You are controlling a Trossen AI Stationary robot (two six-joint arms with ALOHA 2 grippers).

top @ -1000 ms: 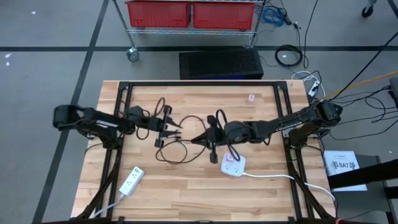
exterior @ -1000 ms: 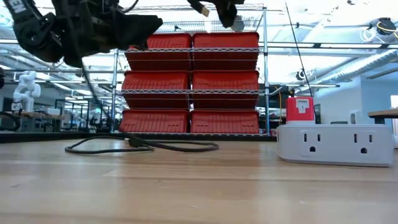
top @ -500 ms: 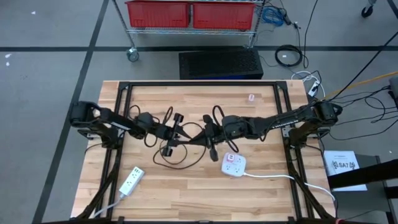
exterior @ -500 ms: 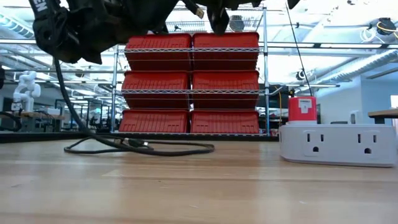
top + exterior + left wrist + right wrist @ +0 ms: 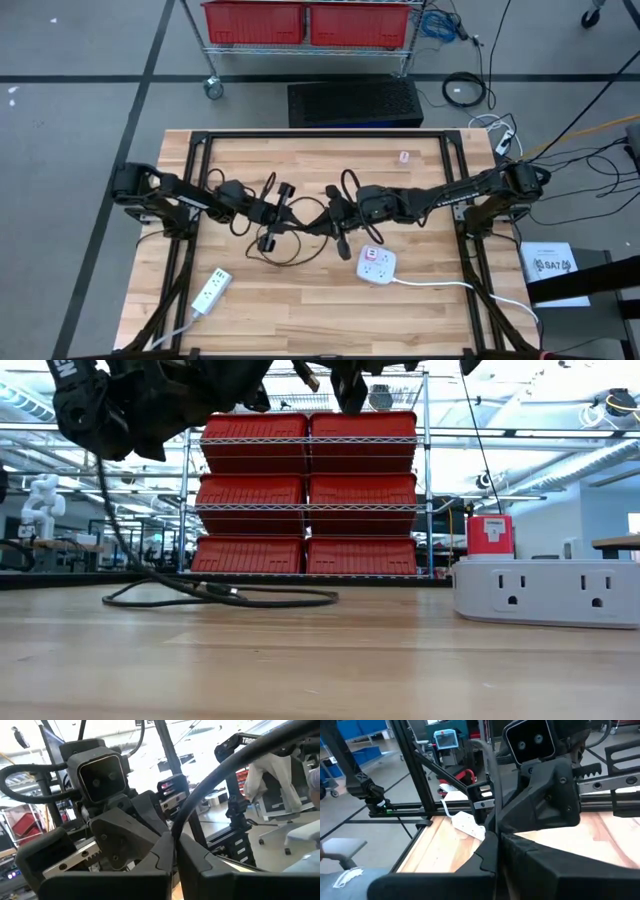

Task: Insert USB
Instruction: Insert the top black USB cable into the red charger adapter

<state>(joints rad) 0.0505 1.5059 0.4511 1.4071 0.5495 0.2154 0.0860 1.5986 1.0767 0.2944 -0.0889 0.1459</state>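
Observation:
A long black cable runs between my two grippers, and its slack loop (image 5: 287, 252) lies on the wooden table (image 5: 420, 320), seen also as the loop (image 5: 228, 597) in the low view. My left gripper (image 5: 282, 210) and my right gripper (image 5: 333, 214) face each other above the table's middle, a short way apart, both raised and both shut on this cable. A white power strip (image 5: 376, 265) with a red patch lies flat on the table just right of and nearer than the right gripper; it also shows as the white power strip (image 5: 545, 593) in the low view. My left gripper (image 5: 175, 839) pinches the black cable (image 5: 186, 815) between its two fingers, which lie across it. The cable rises out of the fingertips and curves away, lifted clear of the table here. My right gripper (image 5: 494, 834) pinches the black cable (image 5: 491, 795) between its two fingertips, again across it. The cable stands upright above the fingers, and the held stretch is off the table.
A second white power strip (image 5: 210, 292) lies near the table's near left corner. A black frame (image 5: 200, 150) runs around the table top. Red bins on a wire rack (image 5: 310, 500) stand beyond the far edge. Bare wood shows along the near edge.
My left arm has reached toward the table's right, bringing its gripper closer to the right gripper, which has edged a little to the left. The right gripper has stayed shut on the cable, and the left has closed on it. The loop lying on the table has shifted and changed its outline.

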